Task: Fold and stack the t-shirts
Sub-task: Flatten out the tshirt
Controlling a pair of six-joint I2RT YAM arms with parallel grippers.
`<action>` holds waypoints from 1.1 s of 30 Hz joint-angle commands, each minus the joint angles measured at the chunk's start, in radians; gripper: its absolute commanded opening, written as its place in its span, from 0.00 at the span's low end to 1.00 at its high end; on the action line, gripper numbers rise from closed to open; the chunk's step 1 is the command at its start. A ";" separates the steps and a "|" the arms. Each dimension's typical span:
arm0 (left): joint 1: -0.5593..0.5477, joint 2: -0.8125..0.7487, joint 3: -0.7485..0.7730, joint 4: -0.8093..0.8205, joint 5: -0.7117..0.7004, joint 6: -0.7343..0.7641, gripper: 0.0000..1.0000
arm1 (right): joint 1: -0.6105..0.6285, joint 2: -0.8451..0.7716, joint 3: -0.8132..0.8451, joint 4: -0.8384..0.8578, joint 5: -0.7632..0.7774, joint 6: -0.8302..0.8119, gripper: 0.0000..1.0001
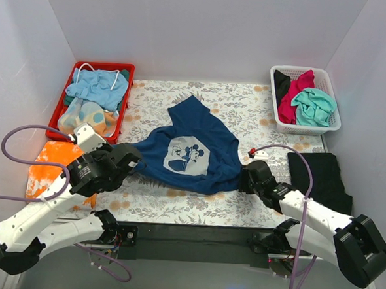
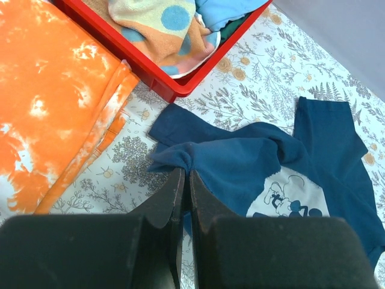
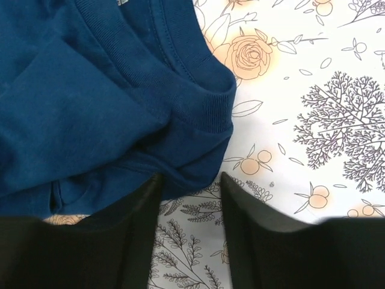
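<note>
- Left end effector (image 2: 185, 176): clamped on navy t-shirt (image 2: 240, 162) corner, likely anchoring it for spreading.
- Right end effector (image 3: 190, 179): jaws apart, straddling collar (image 3: 207, 105) edge just ahead, probably to grip.

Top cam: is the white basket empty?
No, the white basket holds a magenta t-shirt and a teal t-shirt bunched inside it.

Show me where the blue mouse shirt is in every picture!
Top view: navy shirt in the middle of the table.
Left wrist: right half, its corner pinched by the left gripper.
Right wrist: upper left, reaching down between the open fingers of the right gripper.
Shared landmark: the flowery tablecloth under it.
</note>
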 commanded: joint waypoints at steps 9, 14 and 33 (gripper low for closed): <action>-0.003 -0.051 0.055 -0.034 -0.095 0.035 0.00 | 0.004 0.001 0.153 -0.282 0.233 0.093 0.01; -0.003 -0.031 0.045 0.001 -0.095 0.061 0.00 | 0.004 -0.142 0.245 -0.462 0.278 0.153 0.01; -0.003 0.043 -0.087 0.257 0.051 0.199 0.00 | 0.006 -0.368 0.399 -0.728 0.255 0.216 0.49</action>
